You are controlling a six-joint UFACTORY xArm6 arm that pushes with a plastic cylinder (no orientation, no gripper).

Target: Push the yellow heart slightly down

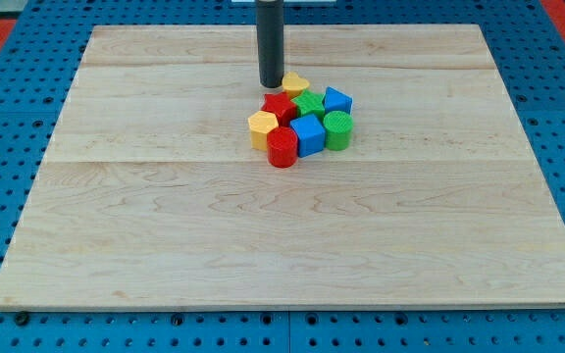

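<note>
Currently my tip (270, 84) sits on the wooden board (165, 245) in the upper middle of the frame, the dark rod rising straight up out of the top edge. It carries no jaws and has hold of nothing; it only bears against the surface.

Yellow heart (295, 83): just right of my tip, at the top of the cluster, touching or very nearly touching the rod's lower end; contact cannot be confirmed. Its shape is only partly readable from this angle.

Cluster, all blocks packed close together, centre of frame slightly toward the top:
- red star-like block (280, 106), directly below my tip and below-left of the yellow heart
- green star-like block (309, 101), below-right of the yellow heart
- blue block (337, 99), at the cluster's right edge, upper side
- green cylinder (337, 129), below that blue block
- blue cube (308, 134), between the green cylinder and the red cylinder
- red cylinder (282, 148), lowest piece in the cluster
- yellow hexagonal block (262, 127), at the cluster's left edge, touching the red cylinder

Board rests on a blue perforated base (8, 59), visible along every edge.
</note>
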